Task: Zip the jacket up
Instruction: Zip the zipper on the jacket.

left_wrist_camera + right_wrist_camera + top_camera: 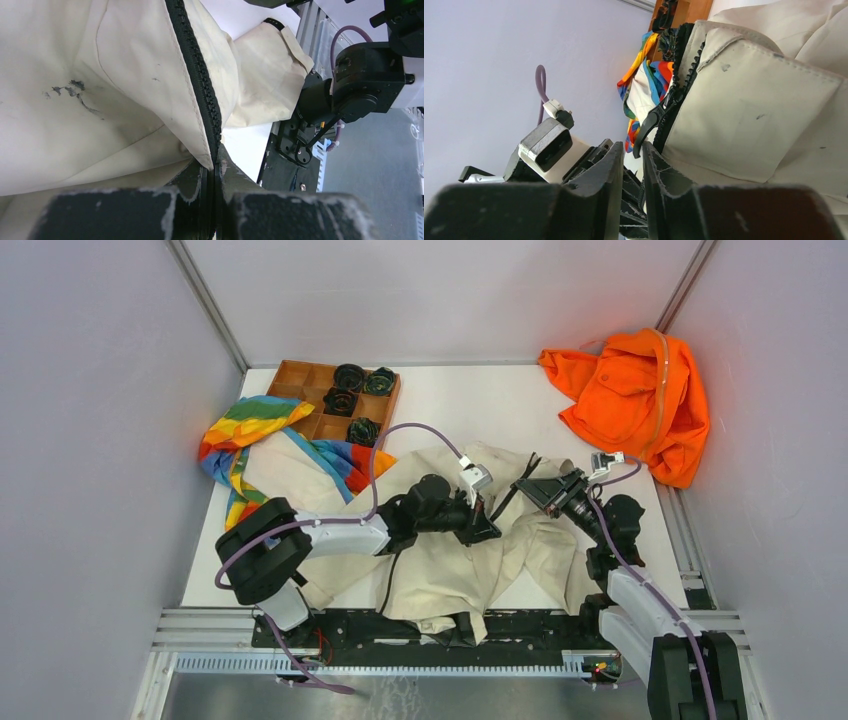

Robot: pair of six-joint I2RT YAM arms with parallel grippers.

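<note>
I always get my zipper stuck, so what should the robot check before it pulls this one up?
1. Left jaws pinching the jacket at its zipper edge: ok, shut on it.
2. Zipper pull gripped by the right jaws: cannot tell; its tip sits at their narrow gap.
3. Fabric flat around the zipper: not ok, the jacket is rumpled.
4. Orange garment out of the way: ok, it lies apart in the far right corner.
5. Rainbow cloth off the zipper: ok, it lies at the jacket's left side.
</note>
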